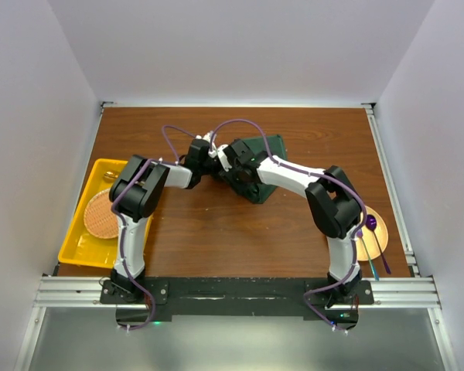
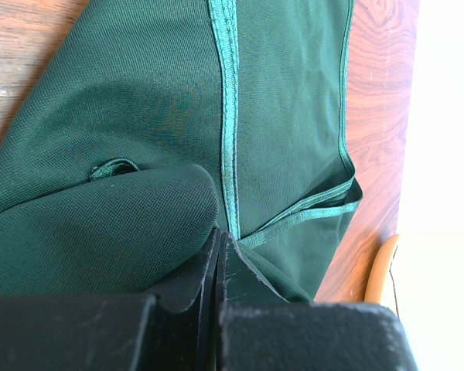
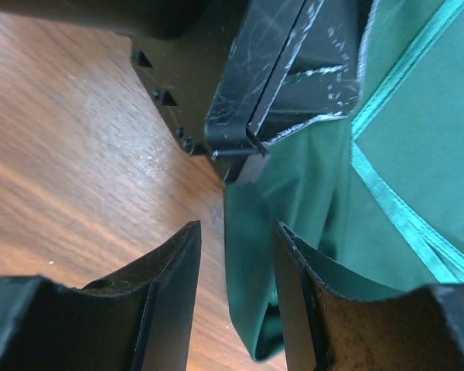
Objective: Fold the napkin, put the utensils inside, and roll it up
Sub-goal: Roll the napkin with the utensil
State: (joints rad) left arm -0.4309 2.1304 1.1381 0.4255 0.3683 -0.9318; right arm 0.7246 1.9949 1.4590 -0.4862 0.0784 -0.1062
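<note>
Far centre of counter (image 3: 77, 139) — left tool (image 2: 218, 259) pinched shut on napkin (image 2: 278, 116) fold; right tool (image 3: 236, 255) parted, napkin edge between its jaws, not gripped.

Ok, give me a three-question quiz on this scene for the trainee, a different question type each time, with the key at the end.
1. True or false: the left gripper is shut on the green napkin.
2. On the right gripper, the jaws stand: A) shut tight, B) apart at the napkin's edge, C) out of view.
3. Fill in: the yellow tray lies on the ___ arm's side.
Key: 1 true; 2 B; 3 left.
</note>
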